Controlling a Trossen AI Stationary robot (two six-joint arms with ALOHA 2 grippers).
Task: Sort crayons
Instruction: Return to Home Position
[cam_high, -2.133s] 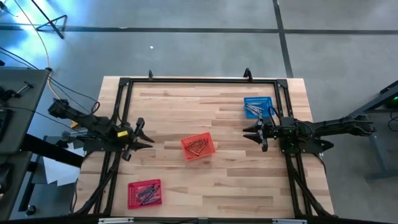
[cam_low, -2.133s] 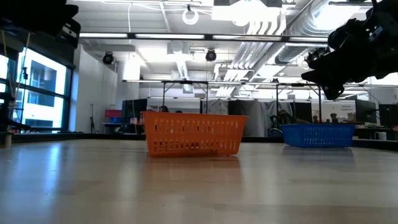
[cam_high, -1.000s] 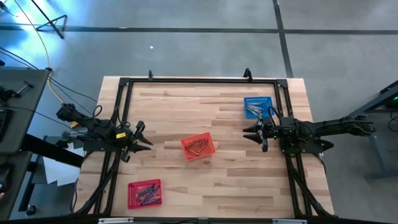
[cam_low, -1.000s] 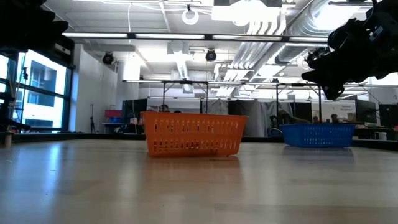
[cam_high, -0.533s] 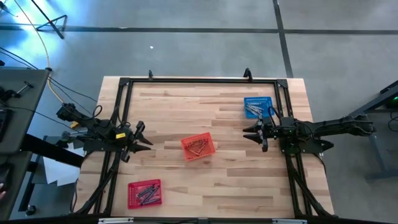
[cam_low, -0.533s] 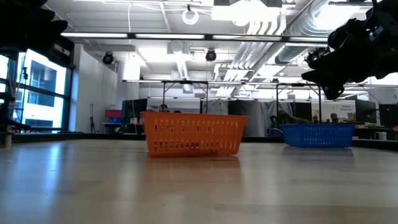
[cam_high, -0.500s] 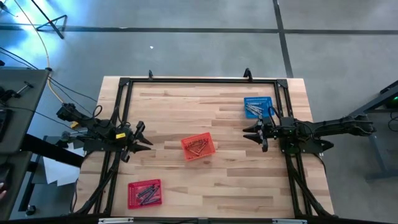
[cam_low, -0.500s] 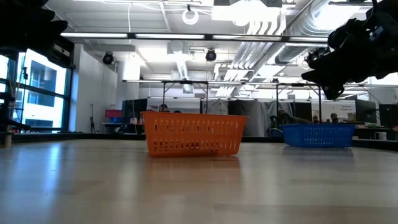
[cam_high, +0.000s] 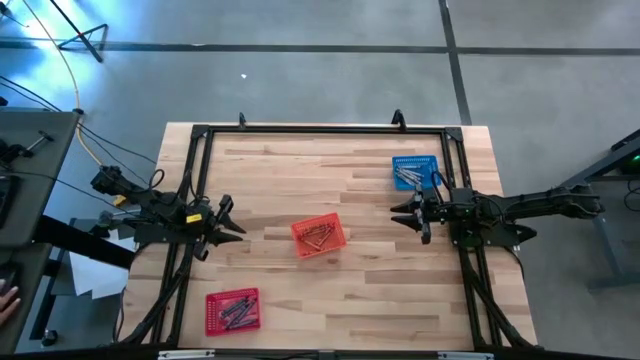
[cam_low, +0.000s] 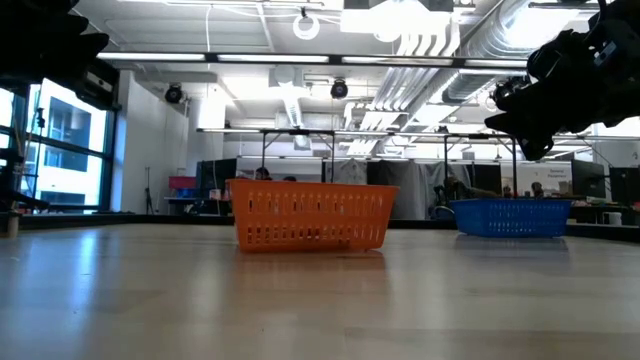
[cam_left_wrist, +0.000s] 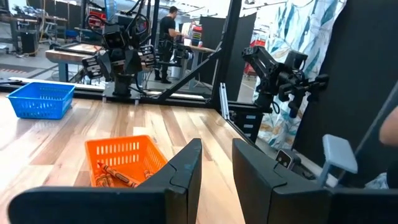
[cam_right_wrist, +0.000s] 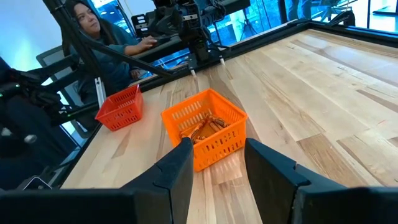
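An orange mesh basket (cam_high: 318, 236) stands on the middle of the wooden table and holds red-orange crayons (cam_right_wrist: 202, 127). A red basket (cam_high: 232, 311) at the near left holds grey crayons (cam_high: 236, 313). A blue basket (cam_high: 415, 172) at the far right holds pale bluish crayons (cam_high: 405, 178). My left gripper (cam_high: 234, 218) is open and empty above the table, left of the orange basket. My right gripper (cam_high: 408, 213) is open and empty, right of the orange basket and just nearer than the blue one.
A black frame (cam_high: 320, 128) runs along the table's far, left and right edges. Bare wood lies between the baskets. A person (cam_right_wrist: 93, 31) sits beyond the table's left side, and a hand (cam_high: 5, 300) shows off the table at the near left.
About two seconds ago my left arm moved a little. Over the last second both arms and all three baskets have kept still.
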